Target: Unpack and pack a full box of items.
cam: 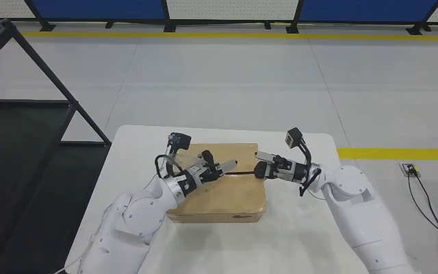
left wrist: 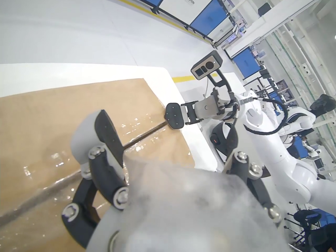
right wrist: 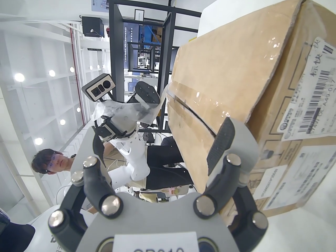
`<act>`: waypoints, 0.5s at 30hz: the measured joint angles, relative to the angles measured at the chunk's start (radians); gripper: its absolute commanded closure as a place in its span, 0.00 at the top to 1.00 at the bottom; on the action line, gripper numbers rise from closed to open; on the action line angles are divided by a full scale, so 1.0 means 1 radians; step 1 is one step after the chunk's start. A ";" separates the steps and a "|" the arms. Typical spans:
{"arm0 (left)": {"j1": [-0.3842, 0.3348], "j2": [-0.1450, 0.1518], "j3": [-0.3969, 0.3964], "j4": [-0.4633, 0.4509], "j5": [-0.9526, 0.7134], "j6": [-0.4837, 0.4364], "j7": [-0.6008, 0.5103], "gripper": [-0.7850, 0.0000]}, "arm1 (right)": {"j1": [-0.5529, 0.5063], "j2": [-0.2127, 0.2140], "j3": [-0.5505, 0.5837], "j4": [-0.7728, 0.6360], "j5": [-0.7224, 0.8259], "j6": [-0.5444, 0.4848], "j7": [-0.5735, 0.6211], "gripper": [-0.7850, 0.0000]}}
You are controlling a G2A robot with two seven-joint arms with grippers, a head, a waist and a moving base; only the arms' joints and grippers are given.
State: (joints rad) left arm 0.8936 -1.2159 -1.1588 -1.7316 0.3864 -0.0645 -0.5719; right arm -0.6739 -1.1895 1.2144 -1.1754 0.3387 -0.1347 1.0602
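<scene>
Both the left tool and the right tool stand open, we note, facing each other over the seam of the closed cardboard box on the tabletop.

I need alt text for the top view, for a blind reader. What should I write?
A closed, taped cardboard box lies on a white table. The robot's arms extend over it from either side: the left hand is above the box top, the right hand at the end of its middle seam.
</scene>
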 measured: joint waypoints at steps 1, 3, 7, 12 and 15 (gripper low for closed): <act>0.002 -0.001 0.001 -0.001 -0.001 0.003 0.008 1.00 | -0.001 0.000 0.001 0.001 0.002 -0.002 0.000 1.00; 0.005 -0.002 0.003 -0.002 -0.004 0.009 0.023 1.00 | -0.003 0.002 0.002 0.003 0.004 -0.005 0.001 1.00; 0.009 -0.005 0.006 -0.006 -0.005 0.016 0.042 1.00 | -0.004 0.004 0.004 0.004 0.008 -0.007 0.001 1.00; 0.008 -0.007 0.012 -0.033 -0.002 0.025 0.045 1.00 | -0.004 0.006 0.006 0.006 0.013 -0.010 0.003 1.00; 0.016 -0.007 0.011 -0.059 0.010 0.028 0.043 1.00 | -0.005 0.007 0.006 0.008 0.016 -0.012 0.003 1.00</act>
State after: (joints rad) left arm 0.9093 -1.2228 -1.1476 -1.7907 0.3964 -0.0367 -0.5289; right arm -0.6785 -1.1823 1.2209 -1.1677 0.3543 -0.1464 1.0628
